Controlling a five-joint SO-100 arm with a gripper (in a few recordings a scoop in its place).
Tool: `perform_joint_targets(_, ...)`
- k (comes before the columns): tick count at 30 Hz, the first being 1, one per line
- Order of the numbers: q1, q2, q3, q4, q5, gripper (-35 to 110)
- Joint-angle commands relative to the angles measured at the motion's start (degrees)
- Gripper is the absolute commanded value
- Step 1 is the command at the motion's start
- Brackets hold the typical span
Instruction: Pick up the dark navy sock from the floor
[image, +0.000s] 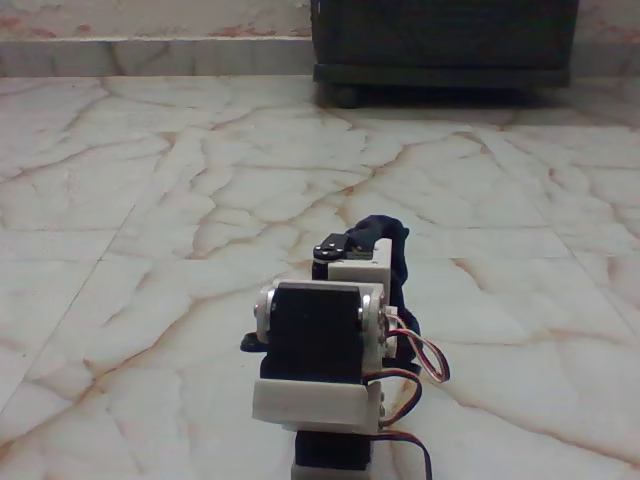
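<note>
Clearly, the dark navy sock (390, 240) is a soft thing, and it should handle as one: light, limp, with no stiff edge, giving under any pinch and drooping from wherever it is taken. It shows in the fixed view as a bunched dark mass just past the arm's white-and-black wrist blocks (318, 345), at about one o'clock from them, with a strip trailing down the arm's right side toward four o'clock. Whether that mass rests on the floor (150, 250) or hangs clear of it I cannot tell, because the arm's body covers the sock's lower part.

The gripper sits somewhere ahead of the wrist, pointing away from the camera, and its fingers are hidden behind the servo housings; how wide they stand, and whether they have cloth between them, cannot be read from here. The sock's closeness to the arm's front end suggests contact, but that is a judgement only.

As for a hold, I would favour the thickest fold of the bunch, where several layers stack up, over a single thin edge that could slide out. The tiles are glossy, so the fabric may skate if pushed sideways. The dark cabinet (445, 40) stands well apart at twelve o'clock and poses no hindrance.
</note>
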Motion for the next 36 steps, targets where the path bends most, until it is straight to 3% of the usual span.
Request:
perform_joint_targets(1,0.4,2.3,-0.1,0.0,-0.6,0)
perform_joint_targets(36,-0.8,2.3,-0.1,0.2,-0.2,0)
